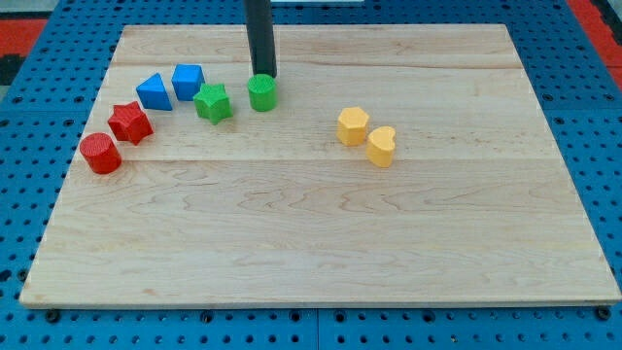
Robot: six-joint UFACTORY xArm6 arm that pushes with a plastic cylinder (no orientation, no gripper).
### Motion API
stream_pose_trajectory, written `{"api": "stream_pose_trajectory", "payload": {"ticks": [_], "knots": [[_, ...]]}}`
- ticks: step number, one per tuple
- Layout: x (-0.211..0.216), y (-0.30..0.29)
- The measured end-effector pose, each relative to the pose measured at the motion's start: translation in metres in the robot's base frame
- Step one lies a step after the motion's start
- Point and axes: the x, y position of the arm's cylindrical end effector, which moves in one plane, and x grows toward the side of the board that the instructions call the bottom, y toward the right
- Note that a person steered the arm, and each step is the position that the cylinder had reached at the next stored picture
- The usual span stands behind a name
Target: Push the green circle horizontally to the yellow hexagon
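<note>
The tabletop (321, 233) is smooth pale wood, so blocks should slide easily. No gripper here, so no jaw state to tell: just a rod, my tip (263, 76) touching the far edge of the green circle (261, 93). The yellow hexagon (352, 125) lies to its right, slightly nearer. The circle looks small, light, rigid, likely to spin aside; push squarely on its left side.
</note>
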Motion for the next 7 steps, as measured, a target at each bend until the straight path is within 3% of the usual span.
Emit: {"api": "stream_pose_trajectory", "payload": {"ticks": [3, 4, 5, 7], "knots": [[0.084, 0.004], [0.101, 0.048], [0.129, 0.042], [0.125, -0.005]]}}
